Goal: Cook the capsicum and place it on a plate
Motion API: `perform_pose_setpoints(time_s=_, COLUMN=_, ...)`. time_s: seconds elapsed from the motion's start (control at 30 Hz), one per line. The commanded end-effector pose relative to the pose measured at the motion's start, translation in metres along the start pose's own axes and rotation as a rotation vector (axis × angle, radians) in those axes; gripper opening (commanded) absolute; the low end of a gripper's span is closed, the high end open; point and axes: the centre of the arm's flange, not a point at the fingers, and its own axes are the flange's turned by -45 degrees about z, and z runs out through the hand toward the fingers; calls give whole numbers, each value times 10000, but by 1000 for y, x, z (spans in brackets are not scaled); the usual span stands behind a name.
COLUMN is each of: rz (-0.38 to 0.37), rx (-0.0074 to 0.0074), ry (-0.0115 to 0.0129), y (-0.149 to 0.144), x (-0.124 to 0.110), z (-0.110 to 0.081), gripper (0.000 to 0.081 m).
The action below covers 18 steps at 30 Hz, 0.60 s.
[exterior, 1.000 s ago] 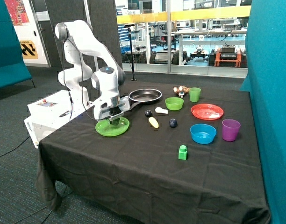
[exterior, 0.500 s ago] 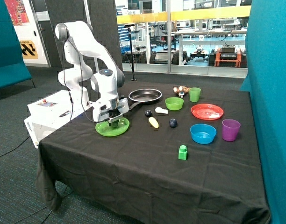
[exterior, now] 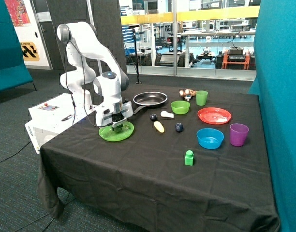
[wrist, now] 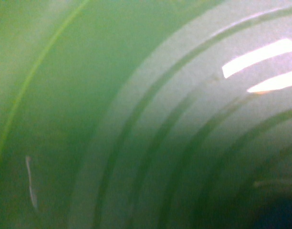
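Observation:
The bright green plate (exterior: 108, 135) lies near the table's left edge, in front of the black frying pan (exterior: 150, 99), which looks empty. My gripper (exterior: 118, 126) is down low over the plate, at or just above its surface. The wrist view is filled by the plate's ringed green surface (wrist: 136, 119), seen from very close. The capsicum does not show clearly in either view. A dark blurred patch (wrist: 279, 214) sits at one corner of the wrist view, and I cannot tell what it is.
A yellow oblong piece (exterior: 159, 126), two dark balls (exterior: 153, 116) (exterior: 179, 127) and a white piece (exterior: 167, 114) lie mid-table. Behind and to the right are a green bowl (exterior: 180, 107), green cup (exterior: 201, 97), red-orange plate (exterior: 214, 115), blue bowl (exterior: 210, 137), purple cup (exterior: 238, 134) and green block (exterior: 188, 157).
The gripper has not visibly moved over the green plate, and has stayed low. Nothing on the table has moved.

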Motion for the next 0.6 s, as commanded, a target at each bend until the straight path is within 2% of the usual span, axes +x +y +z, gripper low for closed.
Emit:
perform_pose_setpoints(time_s=0.0, rz=-25, rx=-1, ry=24, y=1, x=-2, z=0, gripper=806)
perform_pose_setpoints(time_s=0.57, rz=-248, rx=-1, ry=24, y=-7, x=-8, z=-9, gripper=808)
